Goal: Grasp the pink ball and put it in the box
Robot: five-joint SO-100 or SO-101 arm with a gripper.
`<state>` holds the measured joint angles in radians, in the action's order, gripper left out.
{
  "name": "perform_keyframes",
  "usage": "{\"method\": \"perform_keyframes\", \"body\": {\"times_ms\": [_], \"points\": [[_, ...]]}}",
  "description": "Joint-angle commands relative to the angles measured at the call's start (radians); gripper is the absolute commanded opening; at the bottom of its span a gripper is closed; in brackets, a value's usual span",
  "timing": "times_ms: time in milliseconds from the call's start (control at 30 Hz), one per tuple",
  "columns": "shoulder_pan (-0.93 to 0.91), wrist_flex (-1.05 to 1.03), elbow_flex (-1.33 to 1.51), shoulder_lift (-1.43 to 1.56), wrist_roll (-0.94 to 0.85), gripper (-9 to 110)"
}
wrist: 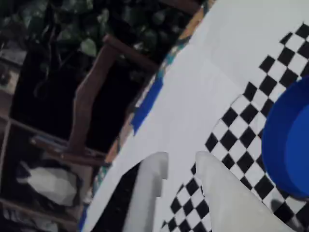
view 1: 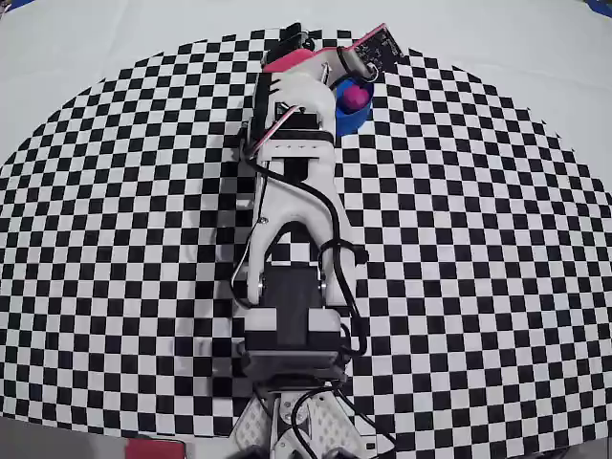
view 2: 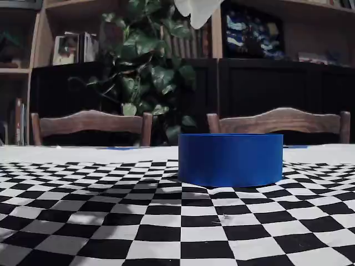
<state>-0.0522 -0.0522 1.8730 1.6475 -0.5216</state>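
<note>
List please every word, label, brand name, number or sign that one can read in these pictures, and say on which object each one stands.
None can be read.
Blue box: its wall is plain, with no label.
Books on the shelf in the fixed view: covers and spines are too small and dark to read.
Pink-red panel on the arm in the overhead view: no legible print.
Checkered cloth: pattern only, no text.

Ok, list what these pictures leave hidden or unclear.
- Overhead view: the arm covers most of the box; only part of the pink ball shows.
- Fixed view: the box wall hides its inside; the gripper is cut off by the top edge.
- Wrist view: box cut off at right, blurred.
</note>
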Motion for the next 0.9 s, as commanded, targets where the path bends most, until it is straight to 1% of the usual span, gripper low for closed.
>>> {"method": "perform_keyframes", "body": {"times_ms": [0, 233, 367, 567, 733, 867], "points": [[0.017, -0.060, 0.051, 0.129, 0.153, 0], [0.063, -0.092, 0.345, 0.383, 0.390, 0], [0.097, -0.092, 0.574, 0.611, 0.460, 0], [0.133, -0.095, 0.983, 1.011, 0.476, 0], [0.120, -0.258, 1.161, 1.287, 0.469, 0], [0.107, -0.351, 1.235, 1.419, 0.465, 0]]}}
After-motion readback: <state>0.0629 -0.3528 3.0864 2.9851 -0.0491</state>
